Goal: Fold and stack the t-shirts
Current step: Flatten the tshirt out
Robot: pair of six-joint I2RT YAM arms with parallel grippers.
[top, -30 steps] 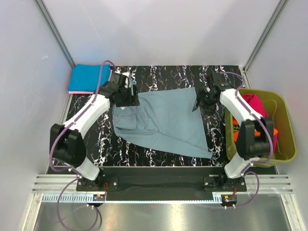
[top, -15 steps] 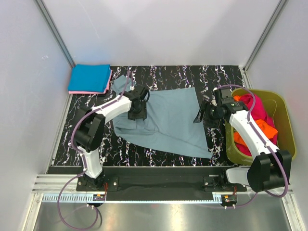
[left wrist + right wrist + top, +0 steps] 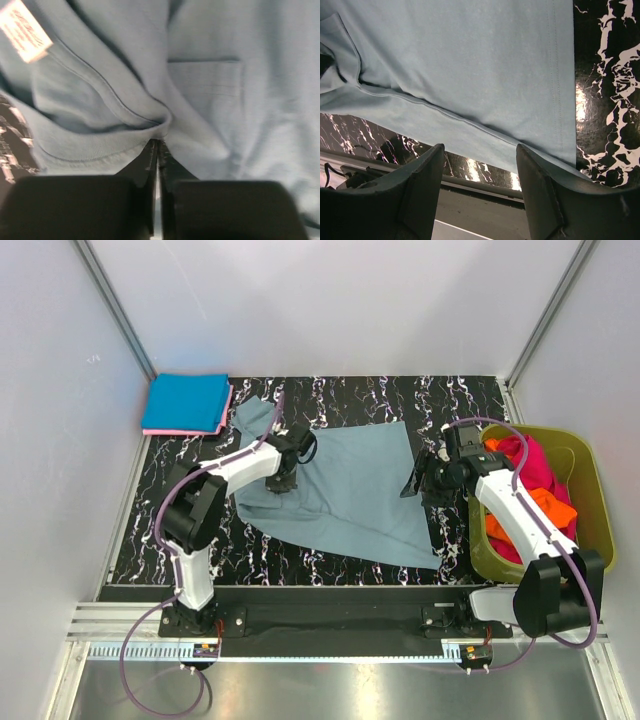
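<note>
T-shirt point(image 3: 350, 490) pinched by left gripper point(image 3: 158, 150); right gripper point(image 3: 479, 150) released.
Grey-blue collar fold sits between the left tips, cloth spreading flat ahead of them; hem lies below the spread right fingers point(image 3: 420, 190). Black marbled table point(image 3: 200, 530) underneath, white walls point(image 3: 350, 300) around.

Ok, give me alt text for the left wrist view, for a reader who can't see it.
The left gripper, shut tight, pinches a raised fold of the grey-blue t-shirt near its collar. A white neck label shows at the upper left, and a strip of black marbled table at the left edge.
</note>
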